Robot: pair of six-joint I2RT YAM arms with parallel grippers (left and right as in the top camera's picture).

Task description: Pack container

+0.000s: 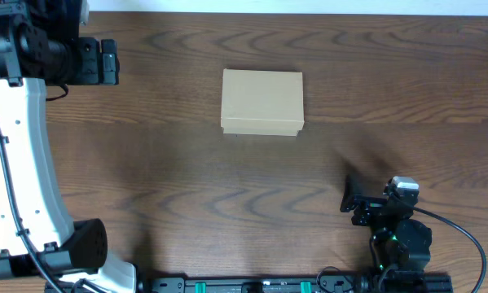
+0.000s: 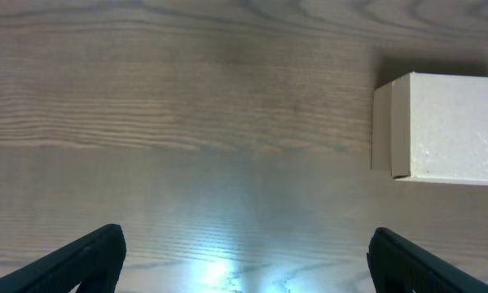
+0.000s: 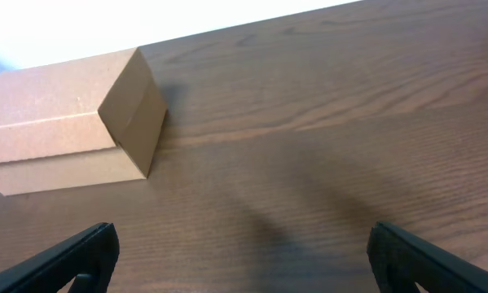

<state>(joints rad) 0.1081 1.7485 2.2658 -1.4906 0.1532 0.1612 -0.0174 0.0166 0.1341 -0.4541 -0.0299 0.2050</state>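
Observation:
The container [image 1: 262, 101] is a plain brown cardboard box with its lid shut, standing on the table a little behind the middle. My left gripper [image 1: 109, 62] is at the far left, well left of the box, open and empty. In the left wrist view the jaws [image 2: 245, 238] are spread over bare wood, with the box [image 2: 447, 126] at the right edge. My right gripper [image 1: 351, 201] is near the front right, open and empty. In the right wrist view its jaws [image 3: 242, 234] are spread, with the box [image 3: 64, 122] at the upper left.
The wooden table [image 1: 178, 163] runs to a pale far edge at the top. The white left arm [image 1: 19, 163] stretches along the left side. The right arm's base and cable [image 1: 406, 244] sit at the front right. No tape rolls or other loose items show.

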